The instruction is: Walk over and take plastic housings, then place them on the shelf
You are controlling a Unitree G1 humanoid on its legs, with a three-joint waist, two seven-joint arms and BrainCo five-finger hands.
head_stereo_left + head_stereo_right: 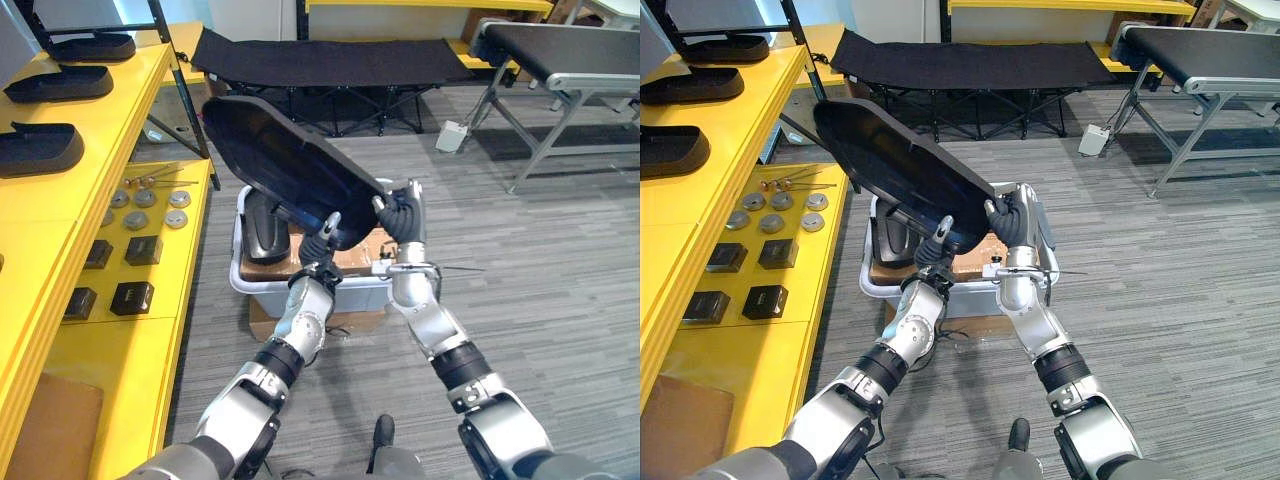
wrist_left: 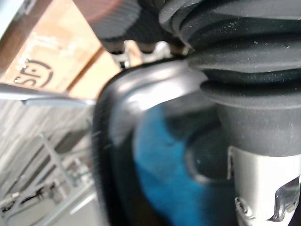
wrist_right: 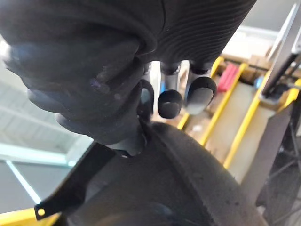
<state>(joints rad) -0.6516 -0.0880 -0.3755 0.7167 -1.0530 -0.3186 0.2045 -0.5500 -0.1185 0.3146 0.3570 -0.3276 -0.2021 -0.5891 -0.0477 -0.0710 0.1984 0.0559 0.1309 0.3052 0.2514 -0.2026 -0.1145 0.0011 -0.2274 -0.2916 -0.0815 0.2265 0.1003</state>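
1. The big black housing (image 1: 285, 170) is up in the air above the bin (image 1: 360, 295). It is tilted. Its low end is over the bin, and its high end points up and away toward the shelf side.
2. The left hand (image 1: 322, 245) is open at the low edge, not yet closed on it. The right hand (image 1: 400, 215) is curled round the rim just beside it, on the side of the bin away from the shelf.
3. Only the right hand grips the low end, so the long far end sticks out with nothing under it. I think it could wobble or tip, so the robot should squeeze firmly and move slowly.
4. Another housing (image 1: 265, 230) stands inside the bin, right under the held one. Lift the held one a little higher before turning, so the two do not bump.
5. The yellow shelf (image 1: 110, 110) is to the left of the bin, and more shelf housings (image 1: 40, 148) lie flat on it. A black pole (image 1: 187, 100) stands behind the bin on that side, so watch the high end near it.
6. Lay the housing flat on a bare yellow spot, beside the others and not on top of them. Open the hands only when it rests there.
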